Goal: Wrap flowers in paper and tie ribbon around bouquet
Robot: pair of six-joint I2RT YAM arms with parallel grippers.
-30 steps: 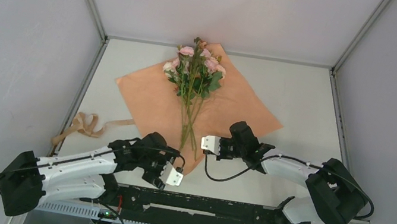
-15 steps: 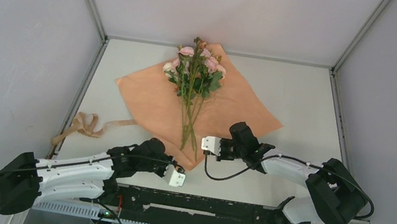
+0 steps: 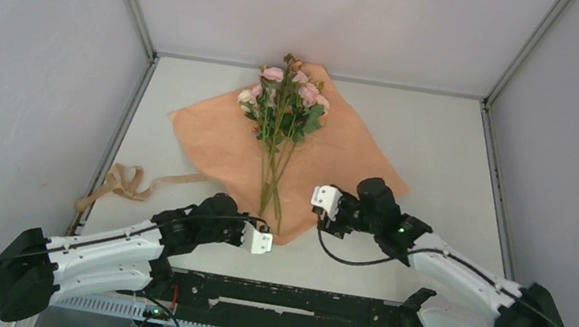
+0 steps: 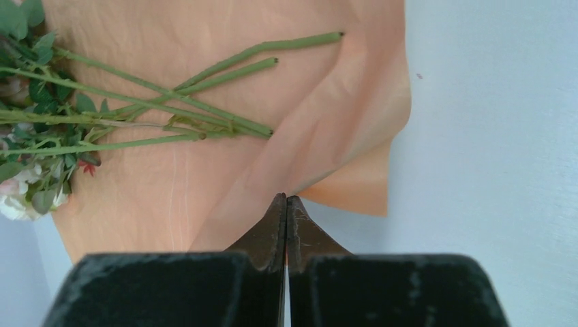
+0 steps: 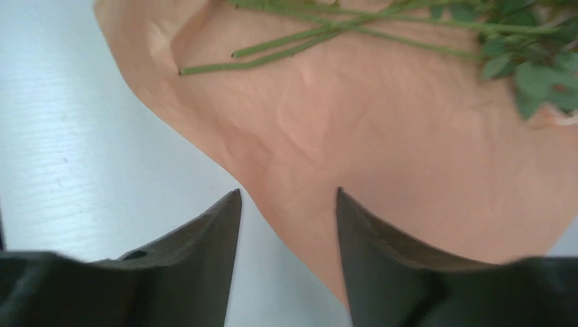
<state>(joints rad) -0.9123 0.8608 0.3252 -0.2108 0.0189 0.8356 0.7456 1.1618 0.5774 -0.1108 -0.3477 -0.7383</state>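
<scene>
The paper (image 3: 219, 139) lies spread as a tan diamond in the middle of the table. On it rest the flowers (image 3: 282, 105), pink blooms at the far end and green stems (image 4: 204, 75) pointing toward me. My left gripper (image 3: 266, 232) is shut on the paper's near corner (image 4: 320, 157), which is pulled up into a fold; the fingertips (image 4: 286, 199) meet on its edge. My right gripper (image 3: 317, 203) stands open at the paper's near-right edge (image 5: 382, 157), and that edge lies below the right gripper's open fingers. The ribbon (image 3: 125, 181) lies loose at the left.
Grey walls and metal frame rails (image 3: 127, 116) enclose the white table on three sides. The black rail (image 3: 291, 300) with the arm bases runs along the near edge. Bare tabletop (image 3: 447, 145) lies to the right of the paper.
My left gripper closed on the paper's near corner and drew it up into a fold. The right gripper opened and moved a little right and farther back along the paper's edge.
</scene>
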